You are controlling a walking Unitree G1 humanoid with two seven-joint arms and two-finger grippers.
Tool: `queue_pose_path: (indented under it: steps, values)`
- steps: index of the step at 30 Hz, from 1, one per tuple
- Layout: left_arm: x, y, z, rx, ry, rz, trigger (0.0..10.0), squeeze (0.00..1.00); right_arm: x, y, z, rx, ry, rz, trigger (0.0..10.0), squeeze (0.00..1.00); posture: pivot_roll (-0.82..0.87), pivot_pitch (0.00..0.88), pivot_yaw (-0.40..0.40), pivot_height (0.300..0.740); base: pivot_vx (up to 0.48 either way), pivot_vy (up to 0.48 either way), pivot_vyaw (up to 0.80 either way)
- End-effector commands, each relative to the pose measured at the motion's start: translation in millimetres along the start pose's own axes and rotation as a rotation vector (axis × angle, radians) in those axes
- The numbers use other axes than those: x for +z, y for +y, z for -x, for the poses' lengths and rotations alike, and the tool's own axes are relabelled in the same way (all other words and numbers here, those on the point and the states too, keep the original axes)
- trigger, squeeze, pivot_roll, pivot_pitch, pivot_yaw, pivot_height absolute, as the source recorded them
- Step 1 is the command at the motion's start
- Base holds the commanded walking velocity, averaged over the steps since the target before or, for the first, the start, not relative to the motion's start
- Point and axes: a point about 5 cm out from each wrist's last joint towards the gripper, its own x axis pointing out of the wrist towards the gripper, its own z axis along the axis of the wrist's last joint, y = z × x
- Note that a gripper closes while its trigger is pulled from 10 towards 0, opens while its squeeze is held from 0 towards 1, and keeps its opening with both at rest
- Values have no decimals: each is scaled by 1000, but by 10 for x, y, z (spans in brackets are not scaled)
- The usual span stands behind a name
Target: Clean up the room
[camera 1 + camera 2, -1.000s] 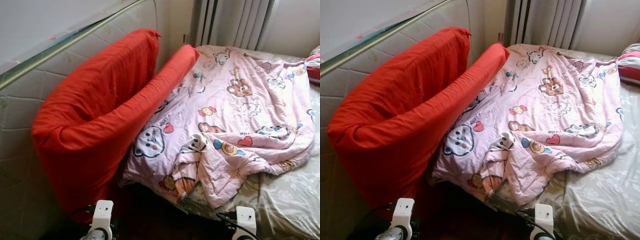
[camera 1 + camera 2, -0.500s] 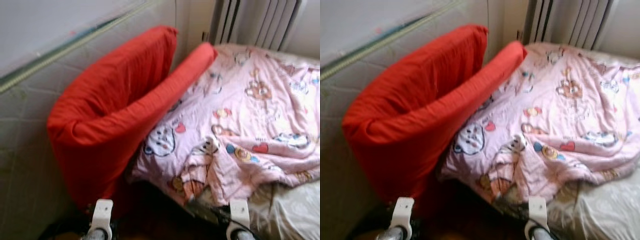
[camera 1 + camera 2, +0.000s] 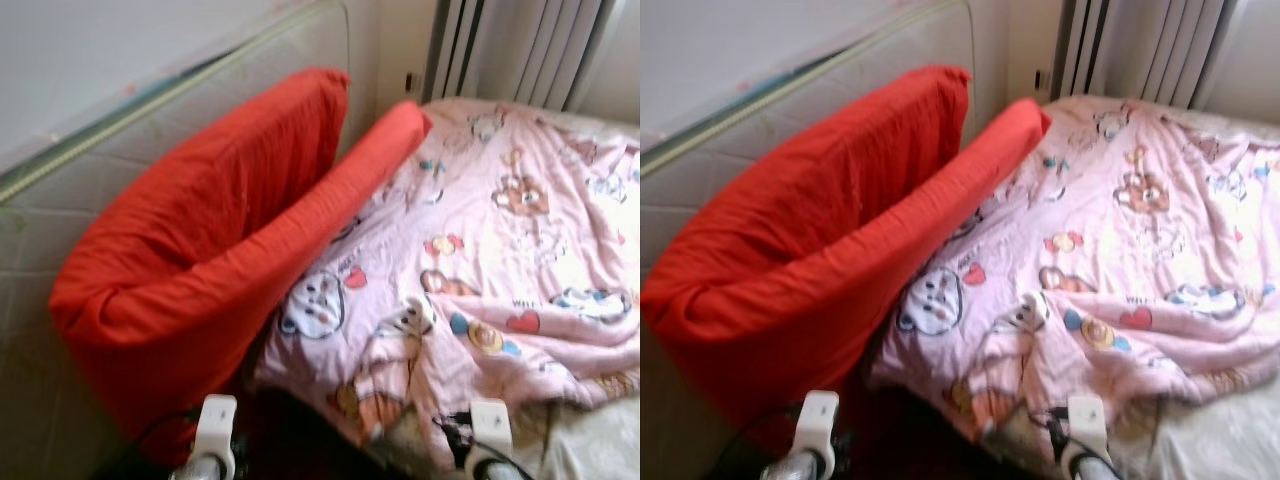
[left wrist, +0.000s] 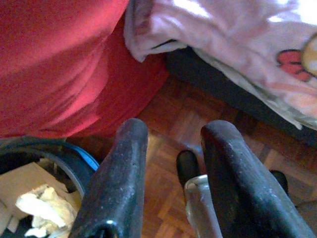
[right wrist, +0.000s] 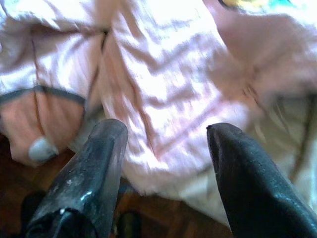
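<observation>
The crumpled pink cartoon-print quilt (image 3: 500, 270) lies across the bed (image 3: 1230, 445), its bunched corner hanging over the bed's near edge. The right gripper (image 5: 163, 148) hangs right over that hanging corner with fingers spread and empty, the nearer arm. The left gripper (image 4: 171, 144), also spread, hangs over wooden parquet floor (image 4: 168, 124) beside the folded red mattress pad (image 3: 200, 250).

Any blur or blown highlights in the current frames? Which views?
Left eye view: soft overall, cartoon prints on the pink quilt smeared. Right wrist view: quilt streaked with blur and washed out to white between the right gripper fingers. Left wrist view: quilt glares at the top, left gripper fingers fairly sharp.
</observation>
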Motion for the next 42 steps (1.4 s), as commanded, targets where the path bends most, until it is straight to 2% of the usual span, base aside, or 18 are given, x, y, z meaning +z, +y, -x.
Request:
queue_pose_path:
  steps: [1,6,14,22,27,31,35,38,42]
  values:
    - [-64,71,22,20,24,-3,10000,0,-21,83,1,24,11,-1,10000,0,-41,82,51,737,0,0,0]
    - [-63,68,22,18,20,-3,10000,0,24,101,-7,56,-14,47,10000,0,-42,84,52,737,0,0,0]
    - [-73,62,26,15,16,-1,10000,0,285,175,-65,41,-119,59,10000,0,-48,92,48,737,0,0,0]
    - [-83,55,29,17,19,1,10000,0,309,158,-64,8,-140,67,10000,0,-50,100,45,737,0,0,0]
    - [-96,62,33,19,22,3,10000,0,256,88,-51,-27,-123,-5,10000,0,-49,103,46,711,0,0,0]
    - [-98,65,34,18,23,1,10000,0,277,90,-53,-28,-135,-1,10000,0,-45,101,48,687,0,0,0]
    - [-99,71,35,19,23,0,10000,0,327,112,-59,-28,-160,-2,10000,0,-42,100,48,687,0,0,0]
    - [-101,74,35,19,26,-4,10000,0,370,109,-76,-45,-159,-77,10000,0,-43,98,52,687,0,0,0]
    - [-102,74,35,17,28,-6,10000,0,399,118,-84,-40,-162,-48,10000,0,-44,97,52,687,0,0,0]
